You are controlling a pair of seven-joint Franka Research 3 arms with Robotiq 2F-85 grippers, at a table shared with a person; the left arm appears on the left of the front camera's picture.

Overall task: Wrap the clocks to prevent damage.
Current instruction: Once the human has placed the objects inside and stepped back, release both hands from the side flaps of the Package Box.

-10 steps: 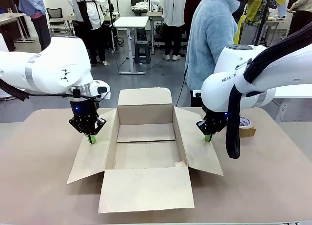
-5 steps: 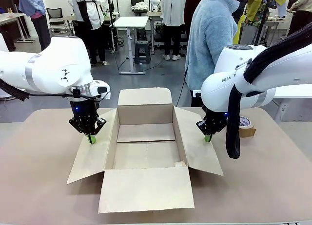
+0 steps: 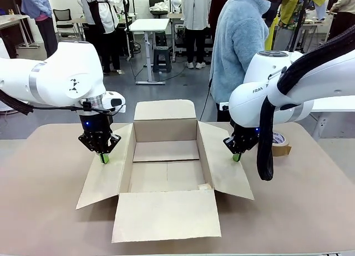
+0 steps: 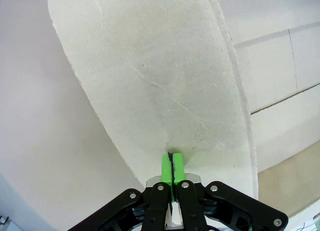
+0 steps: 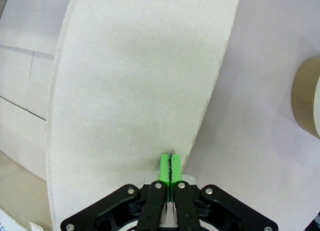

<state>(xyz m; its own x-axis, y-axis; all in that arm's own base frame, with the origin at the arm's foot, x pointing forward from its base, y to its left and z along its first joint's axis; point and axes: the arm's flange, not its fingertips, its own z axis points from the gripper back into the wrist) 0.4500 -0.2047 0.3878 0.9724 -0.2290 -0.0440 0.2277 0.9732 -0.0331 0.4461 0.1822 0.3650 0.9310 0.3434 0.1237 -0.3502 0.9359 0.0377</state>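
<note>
The clocks are out of view. An open cardboard box (image 3: 166,131) stands mid-table with all its flaps spread outward. My left gripper (image 3: 103,158) is shut, green pads together, its tip resting on the box's left flap (image 3: 108,181). In the left wrist view, the shut left gripper (image 4: 172,160) touches that flap (image 4: 160,81). My right gripper (image 3: 237,157) is shut too, its tip on the right flap (image 3: 224,173). The right wrist view has the right gripper (image 5: 170,160) pressed near the flap's (image 5: 135,91) edge. Nothing sits between either pair of pads.
A brown tape roll (image 3: 280,142) lies on the table behind my right gripper, and at the right edge as tape roll (image 5: 307,96). A person in a light blue fleece (image 3: 238,45) stands at the far side. The front flap (image 3: 166,214) lies flat toward me.
</note>
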